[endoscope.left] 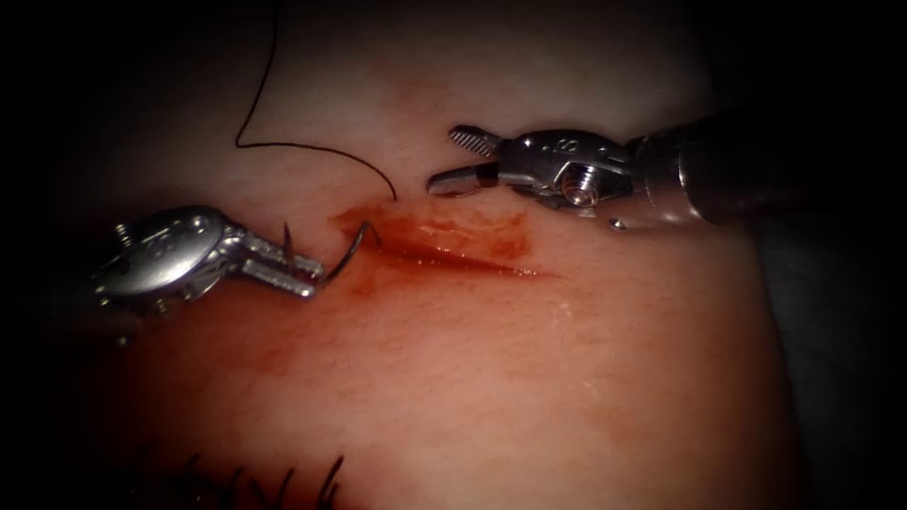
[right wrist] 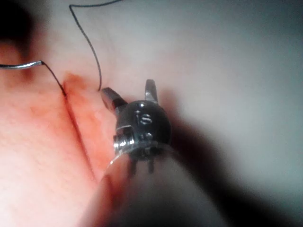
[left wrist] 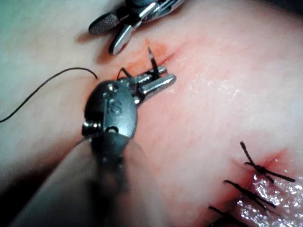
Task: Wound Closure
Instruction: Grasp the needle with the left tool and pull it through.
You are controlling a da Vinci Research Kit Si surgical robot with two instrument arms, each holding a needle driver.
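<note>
The tissue [endoscope.left: 491,378] spreads across the scene, pale and pinkish, with the cut [endoscope.left: 453,247] running as a dark slit from left of centre toward the right, stained around by red fluid [endoscope.left: 472,231]. At the near edge a row of earlier dark stitches [endoscope.left: 283,482] stands up from the tissue; the left wrist view shows them as knotted black ends [left wrist: 255,165].

The right arm's tool [endoscope.left: 452,161] reaches in from the right, on the far side of the cut, with its jaws spread apart and grasping nothing; its tips hover just beside the left end of the cut. Its wrist housing carries a stamped mark that reads roughly "S".

The left arm's tool [endoscope.left: 312,276] lies left of the cut, jaws clenched on the needle [endoscope.left: 351,253] near its pointed end, whose tip [endoscope.left: 286,231] sticks up past the jaws. An "S" is stamped on its housing too [left wrist: 115,108]. The needle's curve arcs right toward the left end of the cut, where its thread enters the tissue.

The thread [endoscope.left: 283,144] comes out of the tissue on the far side of the cut and trails away to the far left.
</note>
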